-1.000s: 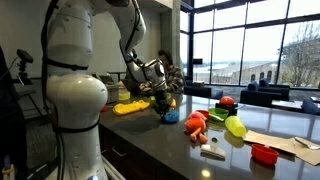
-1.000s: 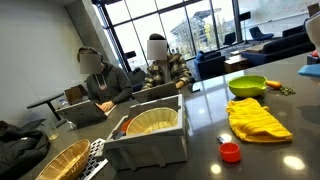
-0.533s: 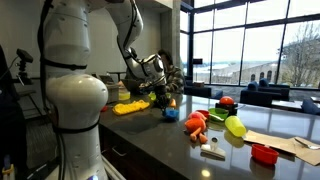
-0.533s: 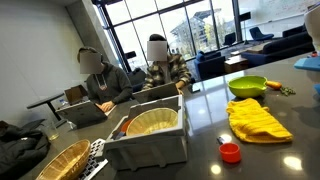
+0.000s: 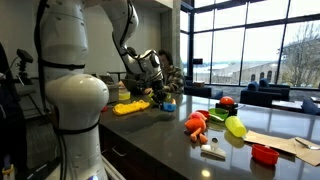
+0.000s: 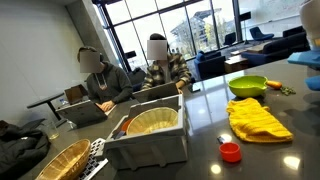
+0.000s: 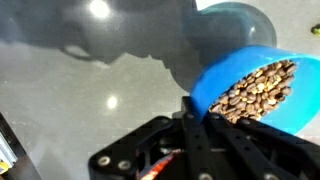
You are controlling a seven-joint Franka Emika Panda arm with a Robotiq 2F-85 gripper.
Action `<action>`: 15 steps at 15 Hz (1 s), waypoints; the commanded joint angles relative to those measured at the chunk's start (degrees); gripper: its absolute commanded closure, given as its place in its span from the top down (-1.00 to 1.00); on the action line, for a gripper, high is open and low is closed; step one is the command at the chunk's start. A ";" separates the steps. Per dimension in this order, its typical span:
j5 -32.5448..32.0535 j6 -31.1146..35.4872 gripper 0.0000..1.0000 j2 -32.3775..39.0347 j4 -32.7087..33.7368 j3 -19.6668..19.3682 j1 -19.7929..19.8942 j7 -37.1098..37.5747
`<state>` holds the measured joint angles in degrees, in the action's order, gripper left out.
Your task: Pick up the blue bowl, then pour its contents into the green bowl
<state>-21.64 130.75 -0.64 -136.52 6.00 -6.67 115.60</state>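
A: Exterior cams, where are they?
B: In an exterior view, the cam is low, close behind the robot's white base (image 5: 70,100). It faces along the dark counter (image 5: 150,140) toward the windows (image 5: 250,40). The base fills the left of the frame and the work area is mid-distance.
A: And the opposite angle?
B: In an exterior view, the cam is at counter height with a grey bin (image 6: 150,135) close up and seated people (image 6: 100,75) behind. The work area sits at the right edge.
A: Overlap?
B: The yellow cloth (image 5: 128,107) (image 6: 258,118) and the blue bowl (image 5: 167,103) (image 6: 305,58) show in both exterior views. The frame edge cuts the bowl in the counter-height one.
A: Wrist?
B: Very close, looking down past the gripper (image 7: 190,108) onto the bowl and the glossy counter. The gripper enters from the bottom.
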 commanded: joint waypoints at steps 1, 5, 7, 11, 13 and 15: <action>0.09 -0.82 -0.98 -6.02 -0.43 0.39 0.27 -3.72; 0.99 -1.81 -0.98 -8.67 1.76 1.57 0.18 -8.50; 1.92 -2.33 -0.98 -8.61 4.06 2.72 -0.32 -11.54; 2.75 -4.48 -0.98 -7.52 9.36 6.06 -2.01 -17.50; 2.10 -6.03 -0.98 -6.57 12.20 7.74 -2.89 -19.24; 1.54 -7.53 -0.98 -5.23 15.26 9.20 -3.73 -20.54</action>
<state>-19.94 126.16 -7.95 -126.21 13.68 -9.38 97.81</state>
